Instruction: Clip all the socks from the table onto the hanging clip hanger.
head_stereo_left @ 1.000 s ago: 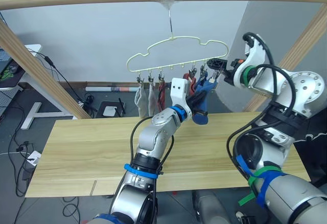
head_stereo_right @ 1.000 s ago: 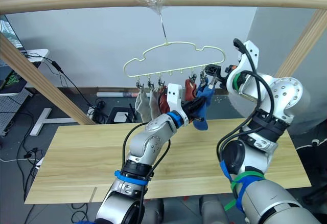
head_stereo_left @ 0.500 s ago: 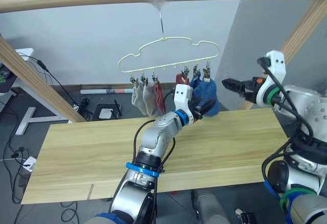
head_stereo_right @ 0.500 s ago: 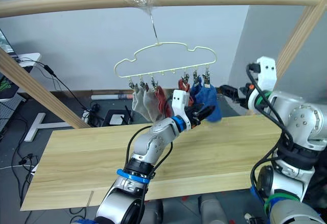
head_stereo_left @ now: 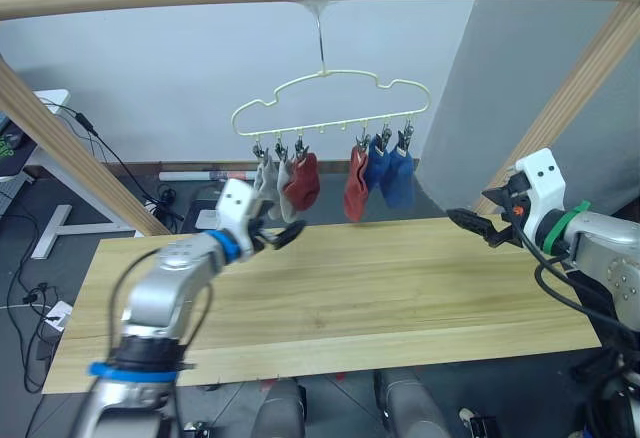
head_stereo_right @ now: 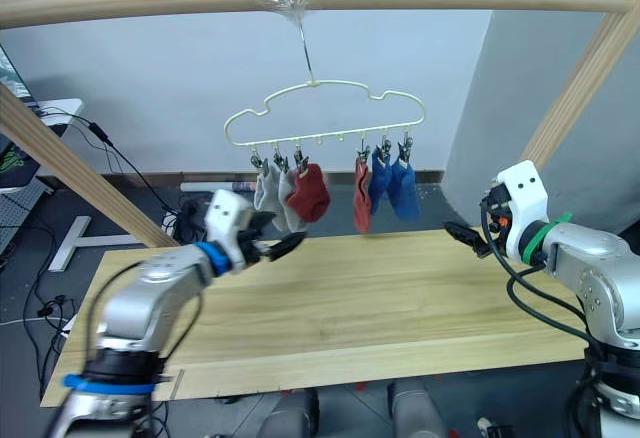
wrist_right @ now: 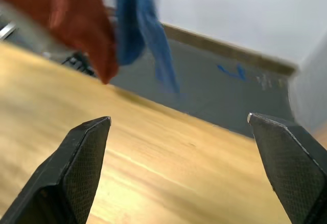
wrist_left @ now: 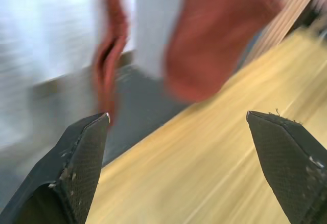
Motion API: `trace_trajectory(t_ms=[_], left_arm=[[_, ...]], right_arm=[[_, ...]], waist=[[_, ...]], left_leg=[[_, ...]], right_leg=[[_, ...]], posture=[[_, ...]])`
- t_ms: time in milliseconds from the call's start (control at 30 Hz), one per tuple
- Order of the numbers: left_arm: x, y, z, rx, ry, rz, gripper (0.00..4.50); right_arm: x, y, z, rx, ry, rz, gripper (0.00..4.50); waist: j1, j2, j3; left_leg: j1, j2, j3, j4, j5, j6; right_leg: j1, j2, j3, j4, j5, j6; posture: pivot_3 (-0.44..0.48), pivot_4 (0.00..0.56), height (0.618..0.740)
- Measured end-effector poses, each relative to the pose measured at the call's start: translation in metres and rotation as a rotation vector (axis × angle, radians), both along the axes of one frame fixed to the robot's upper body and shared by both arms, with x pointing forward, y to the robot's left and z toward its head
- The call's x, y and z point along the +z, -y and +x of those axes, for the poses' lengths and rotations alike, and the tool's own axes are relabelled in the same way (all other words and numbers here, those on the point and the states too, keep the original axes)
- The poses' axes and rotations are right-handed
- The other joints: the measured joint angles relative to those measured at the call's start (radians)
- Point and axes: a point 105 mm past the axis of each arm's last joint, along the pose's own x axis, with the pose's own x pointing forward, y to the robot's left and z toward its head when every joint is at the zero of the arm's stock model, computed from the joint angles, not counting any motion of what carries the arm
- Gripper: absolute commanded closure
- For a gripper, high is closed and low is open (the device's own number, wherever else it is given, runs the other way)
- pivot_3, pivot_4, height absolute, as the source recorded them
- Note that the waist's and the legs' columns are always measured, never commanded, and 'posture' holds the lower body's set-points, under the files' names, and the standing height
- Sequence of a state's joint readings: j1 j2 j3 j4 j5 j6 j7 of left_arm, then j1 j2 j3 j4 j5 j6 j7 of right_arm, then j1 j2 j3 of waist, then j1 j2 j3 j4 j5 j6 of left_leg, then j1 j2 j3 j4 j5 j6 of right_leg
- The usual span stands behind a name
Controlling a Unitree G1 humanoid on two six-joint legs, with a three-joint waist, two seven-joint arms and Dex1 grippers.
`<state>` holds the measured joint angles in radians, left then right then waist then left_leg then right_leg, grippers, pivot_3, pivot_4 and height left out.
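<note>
Hanging toes-down, six socks [head_stereo_left: 300, 182] fill the clip hanger [head_stereo_left: 330, 108]; both hands empty, fingers apart.

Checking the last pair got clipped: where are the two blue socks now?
In the left eye view, the blue socks hang from the rightmost clips of the clip hanger, just right of a rust-red sock, above the table.
</note>
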<state>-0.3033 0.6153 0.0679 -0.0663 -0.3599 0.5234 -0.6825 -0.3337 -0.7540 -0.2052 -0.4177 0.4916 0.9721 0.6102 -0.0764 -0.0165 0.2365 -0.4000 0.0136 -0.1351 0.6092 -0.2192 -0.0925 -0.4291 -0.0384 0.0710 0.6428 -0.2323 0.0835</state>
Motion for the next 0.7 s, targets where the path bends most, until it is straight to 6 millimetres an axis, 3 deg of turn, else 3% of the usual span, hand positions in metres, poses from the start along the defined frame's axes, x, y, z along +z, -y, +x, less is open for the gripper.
trace_trajectory(t_ms=[67, 133, 167, 200, 300, 467, 700], left_arm=[[-0.004, -0.038, -0.011, 0.027, -0.024, 0.106, 0.03], [-0.008, -0.096, -0.027, 0.119, -0.092, 0.217, 0.03], [-0.004, -0.121, -0.033, 0.175, -0.103, 0.245, 0.03], [0.004, -0.134, -0.036, 0.203, -0.088, 0.256, 0.03], [0.026, -0.144, -0.04, 0.205, -0.019, 0.259, 0.03], [0.026, -0.155, -0.053, 0.224, -0.045, 0.211, 0.03], [0.029, -0.135, -0.049, 0.178, -0.02, 0.17, 0.03]], right_arm=[[-0.005, -0.001, -0.008, 0.081, 0.039, -0.04, 0.0], [-0.022, 0.004, -0.022, 0.158, 0.02, -0.098, 0.0], [-0.029, 0.005, -0.026, 0.181, 0.003, -0.102, 0.0], [-0.031, 0.005, -0.028, 0.2, -0.001, -0.097, 0.0], [-0.02, 0.004, -0.031, 0.244, 0.033, -0.078, 0.0], [-0.006, 0.018, -0.03, 0.214, 0.058, -0.083, 0.0], [0.002, 0.025, -0.023, 0.194, 0.084, -0.084, 0.0]], waist=[[0.008, -0.002, 0.001], [0.01, -0.004, 0.002], [0.012, -0.004, 0.002], [0.018, -0.003, 0.002], [0.038, -0.004, 0.002], [0.057, -0.004, 0.002], [0.071, -0.004, 0.002]], left_leg=[[0.0, 0.0, 0.0, -0.001, 0.0, 0.0], [0.0, 0.002, 0.0, -0.003, 0.0, 0.0], [-0.001, 0.002, 0.001, -0.003, 0.0, 0.0], [-0.001, 0.001, 0.001, -0.003, 0.0, 0.0], [-0.001, 0.001, 0.001, -0.001, 0.0, 0.0], [-0.001, 0.001, 0.001, -0.001, 0.0, 0.0], [-0.001, 0.001, 0.001, -0.001, 0.0, 0.0]], right_leg=[[-0.001, 0.0, 0.0, 0.0, 0.0, -0.001], [-0.003, 0.0, -0.001, 0.001, 0.0, -0.001], [-0.003, 0.0, -0.001, 0.001, 0.0, -0.001], [-0.004, 0.0, -0.001, 0.001, 0.0, -0.001], [-0.003, -0.001, -0.001, 0.001, -0.001, -0.002], [-0.002, -0.001, -0.001, 0.001, -0.001, -0.002], [-0.002, -0.001, -0.001, 0.001, 0.0, 0.0]], posture=[[0.073, 0.197, 0.74], [0.097, 0.191, 0.74], [0.106, 0.187, 0.74], [0.106, 0.187, 0.74], [0.121, 0.178, 0.74], [0.135, 0.165, 0.74], [0.129, 0.16, 0.74]])
